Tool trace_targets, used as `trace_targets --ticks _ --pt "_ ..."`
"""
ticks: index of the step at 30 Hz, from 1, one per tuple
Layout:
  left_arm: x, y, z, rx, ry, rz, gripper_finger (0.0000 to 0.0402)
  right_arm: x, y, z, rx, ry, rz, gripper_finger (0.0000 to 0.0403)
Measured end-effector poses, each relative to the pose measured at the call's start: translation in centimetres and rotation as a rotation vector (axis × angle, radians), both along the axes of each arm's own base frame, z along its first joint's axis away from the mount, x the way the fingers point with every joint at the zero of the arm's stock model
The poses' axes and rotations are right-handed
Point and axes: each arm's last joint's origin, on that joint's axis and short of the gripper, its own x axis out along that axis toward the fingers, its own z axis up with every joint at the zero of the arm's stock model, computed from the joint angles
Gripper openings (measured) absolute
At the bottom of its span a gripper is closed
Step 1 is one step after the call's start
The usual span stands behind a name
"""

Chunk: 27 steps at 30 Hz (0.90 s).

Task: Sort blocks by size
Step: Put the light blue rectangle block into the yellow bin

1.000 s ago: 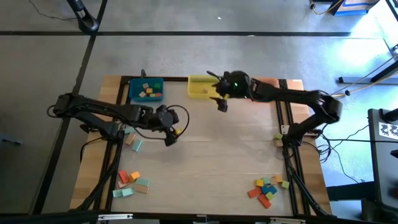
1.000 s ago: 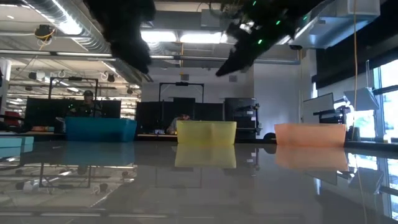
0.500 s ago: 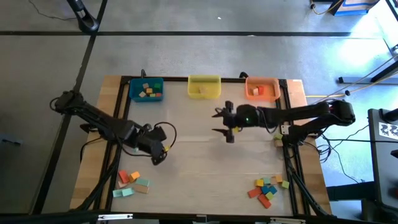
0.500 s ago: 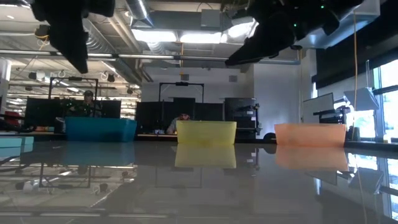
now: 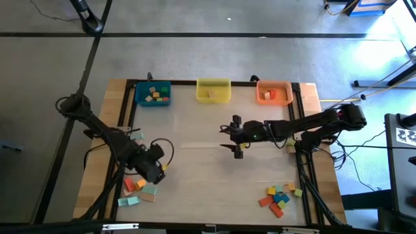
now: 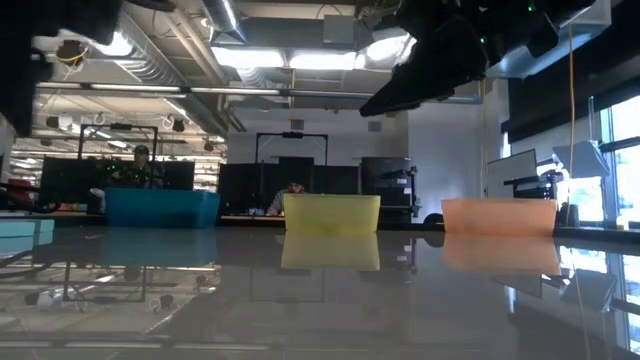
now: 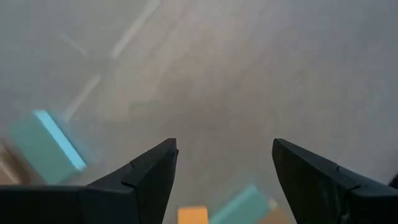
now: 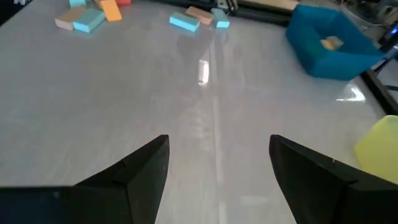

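Both arms over the worktop (image 5: 195,162), jaws open and empty.

Left gripper (image 5: 156,170) sits just above the near-left cluster of blocks (image 5: 138,190); its wrist view shows teal and orange pieces right under the open jaws. Right gripper (image 5: 235,136) hangs mid-worktop, jaws spread, nothing between them. More blocks in a pile near-right (image 5: 279,197). Blue bin (image 5: 153,95), yellow bin (image 5: 213,91) and orange bin (image 5: 273,92) line the far edge, each holding a few blocks.
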Motion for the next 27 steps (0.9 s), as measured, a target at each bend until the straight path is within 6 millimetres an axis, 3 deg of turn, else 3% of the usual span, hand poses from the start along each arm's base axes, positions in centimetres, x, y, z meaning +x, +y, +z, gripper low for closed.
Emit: trace_targets --ticks 10,27 --pt "-0.4 -4.0 -3.4 0.019 0.021 -0.29 0.025 0.7 0.0 -0.9 0.001 -0.003 -0.006 0.0276" --pt "-1.7 -6.9 -7.2 0.083 0.196 -0.526 0.025 0.7 -0.1 -0.8 -0.006 -0.007 -0.019 0.0276"
